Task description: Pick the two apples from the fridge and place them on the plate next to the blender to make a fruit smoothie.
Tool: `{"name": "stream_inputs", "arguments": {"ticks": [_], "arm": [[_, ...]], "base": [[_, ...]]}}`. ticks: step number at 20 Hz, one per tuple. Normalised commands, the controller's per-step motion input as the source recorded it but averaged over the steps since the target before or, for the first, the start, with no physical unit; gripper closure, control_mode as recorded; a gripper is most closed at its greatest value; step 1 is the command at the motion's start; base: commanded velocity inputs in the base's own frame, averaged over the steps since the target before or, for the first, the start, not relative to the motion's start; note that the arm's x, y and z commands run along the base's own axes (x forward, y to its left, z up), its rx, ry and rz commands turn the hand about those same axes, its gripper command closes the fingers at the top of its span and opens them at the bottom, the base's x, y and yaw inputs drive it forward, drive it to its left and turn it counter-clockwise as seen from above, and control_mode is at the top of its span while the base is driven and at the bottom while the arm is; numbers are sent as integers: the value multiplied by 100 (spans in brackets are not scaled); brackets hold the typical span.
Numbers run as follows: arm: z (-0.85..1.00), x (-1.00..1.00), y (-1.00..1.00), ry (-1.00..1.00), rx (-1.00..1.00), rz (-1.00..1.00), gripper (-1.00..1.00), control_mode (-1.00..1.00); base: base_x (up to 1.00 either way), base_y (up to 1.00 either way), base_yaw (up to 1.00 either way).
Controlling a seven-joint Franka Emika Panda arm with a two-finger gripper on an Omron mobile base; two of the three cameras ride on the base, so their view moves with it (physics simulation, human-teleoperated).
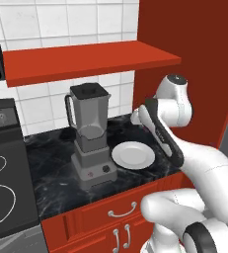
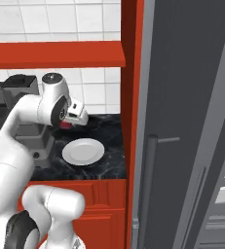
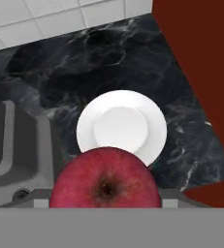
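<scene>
The gripper (image 3: 106,206) holds an apple (image 3: 105,178); the plate (image 3: 121,127) lies beyond the fingers (beside the blender (image 1: 90,133)).

Dark red apple (image 3: 105,180) held above the bare white plate (image 3: 154,127) beside the blender (image 1: 90,133).

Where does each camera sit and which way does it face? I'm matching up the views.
Left base view: behind-left, facing blender, plate; arm at right.
Right base view: behind-right, facing plate, fridge; arm at left.
Hand view: on the claw, looking down past apple at plate.
All share the plate.
</scene>
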Motion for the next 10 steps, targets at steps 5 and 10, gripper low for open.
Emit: {"name": "stream_inputs", "arguments": {"ticks": [5, 10], "arm": [[-100, 49, -14, 34, 0, 15, 100, -100], [-92, 61, -7, 36, 0, 12, 100, -100]], "base": [[0, 0, 0], [0, 0, 0]]}}
